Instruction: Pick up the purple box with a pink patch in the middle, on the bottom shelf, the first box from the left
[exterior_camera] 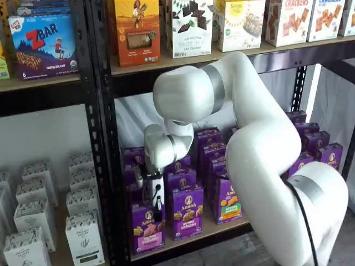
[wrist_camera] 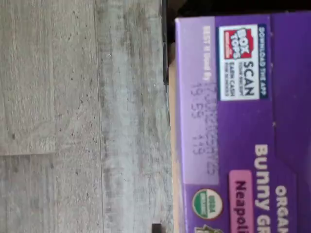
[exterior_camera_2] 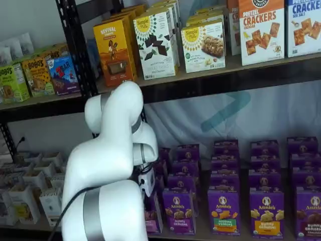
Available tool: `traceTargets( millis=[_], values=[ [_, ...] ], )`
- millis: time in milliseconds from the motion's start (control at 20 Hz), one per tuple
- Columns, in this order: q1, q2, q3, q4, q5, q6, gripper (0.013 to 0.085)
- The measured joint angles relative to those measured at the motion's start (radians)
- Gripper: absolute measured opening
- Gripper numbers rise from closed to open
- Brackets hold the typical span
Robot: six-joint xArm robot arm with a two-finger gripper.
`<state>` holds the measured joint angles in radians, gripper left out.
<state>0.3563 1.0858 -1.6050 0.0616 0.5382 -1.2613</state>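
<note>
The purple box [exterior_camera: 147, 228] is being seen upright at the left end of the bottom shelf [exterior_camera: 191, 237], with the gripper [exterior_camera: 157, 209] hanging just above it. The jaws' state cannot be told (they are seen side-on). Beside it, another purple carton [exterior_camera: 187, 211] is being shown.

arm [exterior_camera: 260, 138]: glossy white rounded links | grey joint bands | black cable [exterior_camera: 304, 219] | tool [exterior_camera: 157, 206]: white body, black fingers
</note>
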Motion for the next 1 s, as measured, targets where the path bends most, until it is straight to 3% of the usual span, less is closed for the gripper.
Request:
traceTargets(
  millis=[100, 450, 750, 1000],
  values=[
    [-0.001, -0.003, 0.004, 0.005, -0.004, -0.005, 0.057],
    [-0.003, -0.019, 0.025, 0.008, -0.01, -0.01, 0.041],
    [-0.004, -0.03, 0.039, -0.007, -0.006, 0.001, 0.041],
    [-0.006, -0.043, 0.061, 0.006, -0.019, -0.011, 0.029]
  ],
)
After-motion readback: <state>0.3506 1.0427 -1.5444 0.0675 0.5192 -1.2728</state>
